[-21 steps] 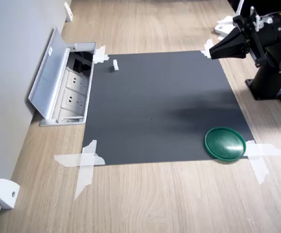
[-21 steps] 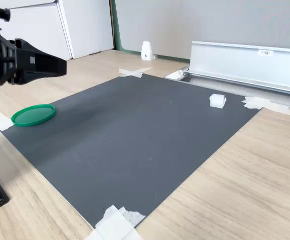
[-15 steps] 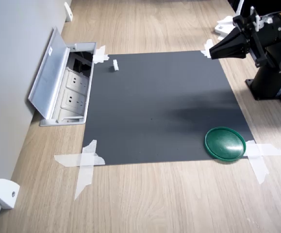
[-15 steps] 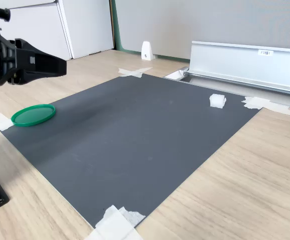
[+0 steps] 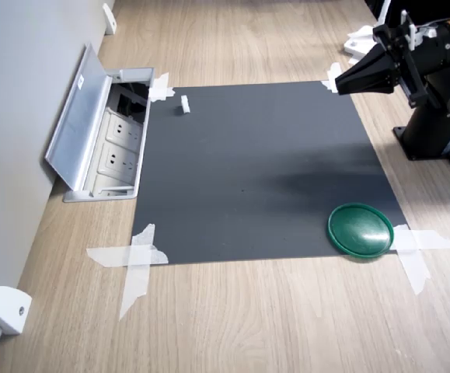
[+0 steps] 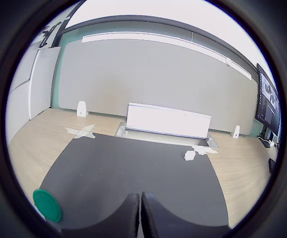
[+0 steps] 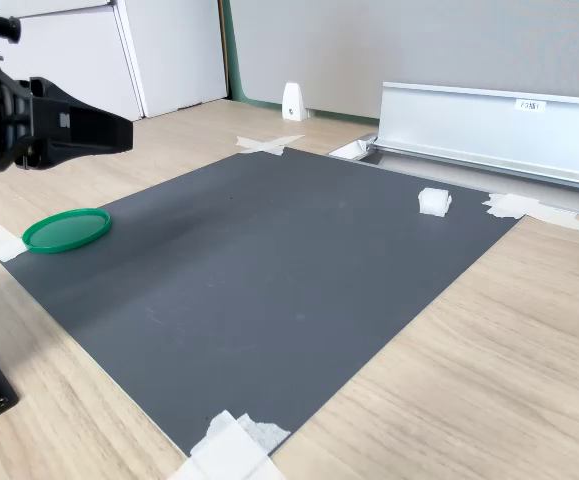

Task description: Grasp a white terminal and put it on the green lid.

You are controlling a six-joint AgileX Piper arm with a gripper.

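Observation:
The white terminal (image 5: 184, 104) (image 7: 434, 202) (image 6: 189, 155) lies on the dark grey mat (image 5: 256, 171) near its far corner, beside the open socket box. The green lid (image 5: 360, 230) (image 7: 66, 229) (image 6: 47, 205) rests flat on the opposite corner of the mat, by a tape strip. My gripper (image 5: 338, 84) (image 7: 124, 132) (image 6: 140, 218) hangs in the air well above the mat's edge, far from both. Its two black fingers are pressed together with nothing between them.
A floor socket box (image 5: 108, 144) with its metal flap raised sits beside the mat, against the grey wall. White tape (image 5: 135, 256) holds the mat's corners. The arm's black base (image 5: 438, 136) stands on the wooden table. Small white wedges (image 5: 7, 309) sit by the wall.

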